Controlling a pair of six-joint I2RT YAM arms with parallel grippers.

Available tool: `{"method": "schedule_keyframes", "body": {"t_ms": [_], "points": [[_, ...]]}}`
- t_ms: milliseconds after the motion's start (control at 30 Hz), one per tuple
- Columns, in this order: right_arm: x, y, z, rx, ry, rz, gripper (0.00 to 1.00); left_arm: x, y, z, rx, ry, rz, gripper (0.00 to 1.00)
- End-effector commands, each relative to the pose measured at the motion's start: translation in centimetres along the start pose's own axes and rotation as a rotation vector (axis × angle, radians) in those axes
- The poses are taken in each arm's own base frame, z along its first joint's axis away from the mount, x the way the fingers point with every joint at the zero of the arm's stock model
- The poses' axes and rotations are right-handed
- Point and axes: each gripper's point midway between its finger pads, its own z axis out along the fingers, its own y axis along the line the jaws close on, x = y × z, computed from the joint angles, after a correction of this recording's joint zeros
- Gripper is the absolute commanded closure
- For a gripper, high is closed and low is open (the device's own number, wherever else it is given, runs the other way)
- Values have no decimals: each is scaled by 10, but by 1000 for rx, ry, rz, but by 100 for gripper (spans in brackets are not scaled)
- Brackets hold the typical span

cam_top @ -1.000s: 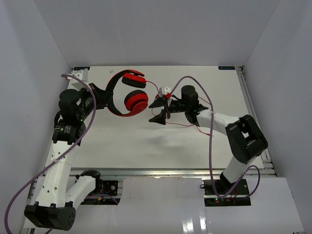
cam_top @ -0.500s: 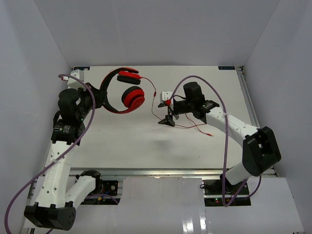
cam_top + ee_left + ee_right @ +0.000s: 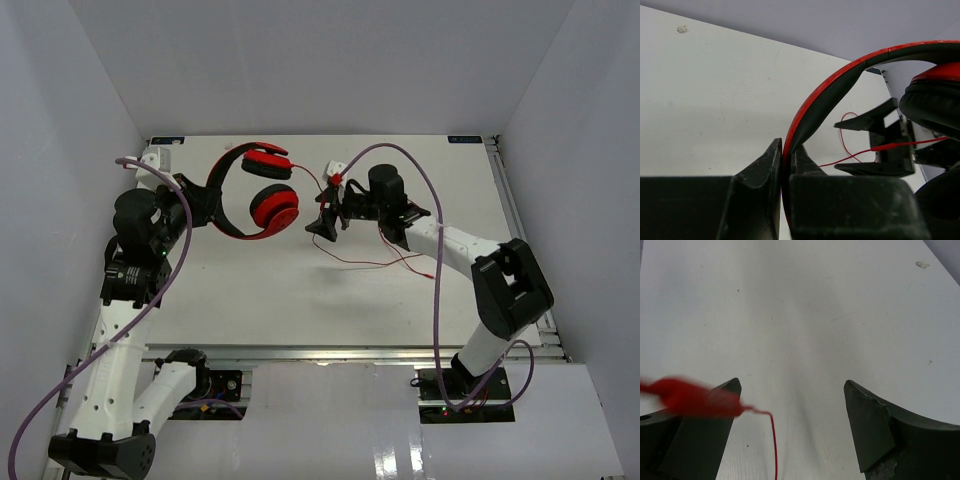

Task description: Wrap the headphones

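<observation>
The headphones (image 3: 272, 205), red cups with a black and red headband, hang above the table at the back left. My left gripper (image 3: 207, 200) is shut on the headband (image 3: 830, 95), which runs up between its jaws; a black ear pad (image 3: 932, 102) shows at the right. The thin red cord (image 3: 360, 263) runs from the upper cup to my right gripper (image 3: 325, 212), then trails across the table to its plug (image 3: 432, 272). My right gripper (image 3: 791, 384) is open. The cord (image 3: 690, 397) lies blurred over its left finger and hangs down from it.
A small white block (image 3: 160, 155) sits on the left arm's wrist. Grey walls close in the table on three sides. Purple arm cables (image 3: 400, 155) loop above the right arm and beside the left arm. A metal rail (image 3: 350, 352) runs along the near edge.
My right gripper has moved back and left, closer to the headphones, with the cord still over its finger. The headphones have shifted only a little in the left gripper.
</observation>
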Motion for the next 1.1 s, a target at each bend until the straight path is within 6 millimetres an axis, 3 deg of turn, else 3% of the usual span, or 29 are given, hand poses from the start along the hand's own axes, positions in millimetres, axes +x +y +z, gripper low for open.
{"method": "schedule_keyframes", "body": {"t_ms": [0,100,200,300,467,600,733,800,900,967,1067], "points": [[-48,8,32,-135,-176,47,10,-17,-28,-14,112,-53,-62,100],[-56,29,38,-307,-229,50,4,-21,-34,-15,132,-56,-90,100],[-59,53,28,-448,-270,27,11,-33,-35,-13,120,-92,-116,100],[-43,88,-2,-507,-310,80,25,-63,-34,-8,78,-184,-185,100],[-48,121,-35,-583,-361,80,36,-82,-46,11,132,-222,-296,100],[-43,128,-38,-605,-324,95,50,-92,-49,25,140,-227,-331,100],[-27,136,-42,-625,-285,115,59,-120,-50,25,116,-299,-317,100],[-21,141,-46,-627,-258,136,62,-130,-46,28,85,-323,-316,100],[7,141,-44,-559,-131,217,64,-143,-34,36,22,-360,-326,100],[6,133,-42,-510,-132,62,64,-150,-25,45,-12,-384,-346,100],[34,131,-46,-432,29,42,68,-155,-10,65,-68,-410,-411,100]]}}
